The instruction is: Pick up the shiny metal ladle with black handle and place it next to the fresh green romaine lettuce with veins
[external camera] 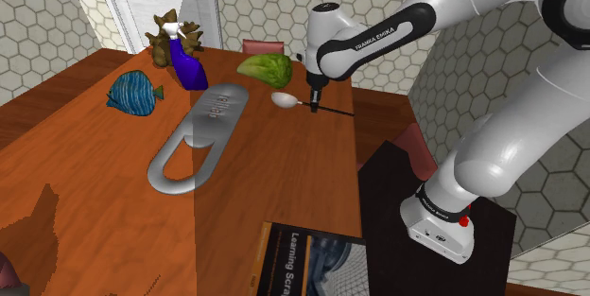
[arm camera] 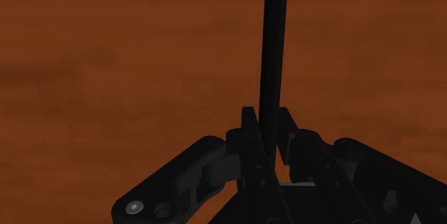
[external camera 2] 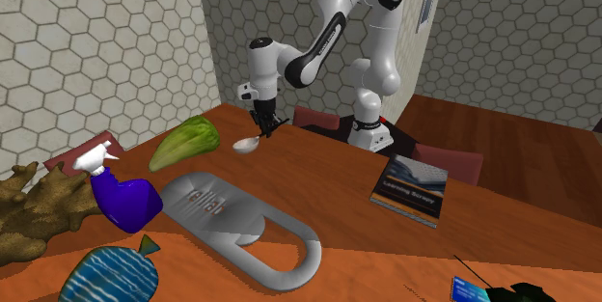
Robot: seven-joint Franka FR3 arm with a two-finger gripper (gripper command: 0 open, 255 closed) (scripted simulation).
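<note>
The ladle (external camera: 284, 99) has a pale metal bowl and a thin black handle (arm camera: 272, 44). My gripper (external camera: 313, 103) is shut on that handle a short way behind the bowl, and the handle runs up from between the fingers (arm camera: 248, 126) over the brown tabletop. The green lettuce (external camera: 266, 68) lies just beyond the bowl, a small gap apart. In the second exterior view the bowl (external camera 2: 246, 144) sits low at the table, to the right of the lettuce (external camera 2: 185, 143), with the gripper (external camera 2: 263, 128) right above it. I cannot tell whether the bowl touches the wood.
A large silver opener-shaped object (external camera: 200, 138) lies mid-table. A blue spray bottle (external camera: 188, 65), a blue striped fish (external camera: 134, 92) and a brown knobbly thing (external camera: 177, 31) stand past it. A book (external camera 2: 412, 188) lies near the stand, and the table edge (external camera: 357, 152) is close to the gripper.
</note>
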